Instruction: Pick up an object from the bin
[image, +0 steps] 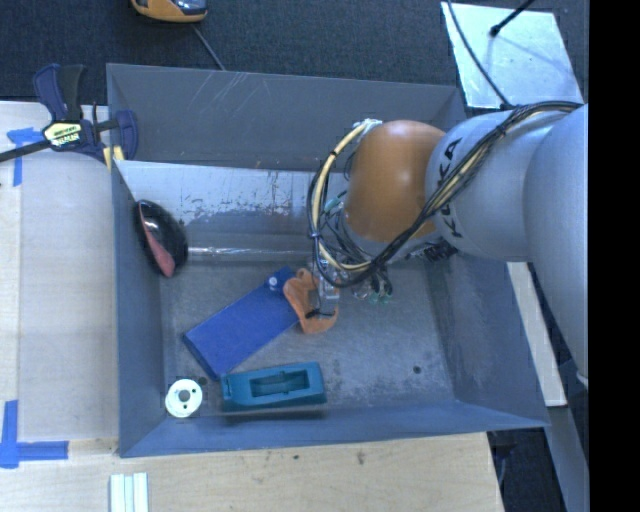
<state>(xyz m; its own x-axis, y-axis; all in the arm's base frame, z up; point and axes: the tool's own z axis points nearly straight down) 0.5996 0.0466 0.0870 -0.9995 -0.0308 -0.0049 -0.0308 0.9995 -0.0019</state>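
Cables (335, 180) and wrist cover (395, 185) hide much of the gripper (326, 296), so we cannot tell its state; it hangs over the middle of the bin (290, 120), perhaps touching an orange lump (299, 293), blue slab (240, 330) at its eight o'clock.

Orange thing (298, 292) partly beneath the tool (326, 298).

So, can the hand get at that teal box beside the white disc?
Probably yes: the teal box lies uncovered, with nothing on top, and the hand is close by, at an orange thing.
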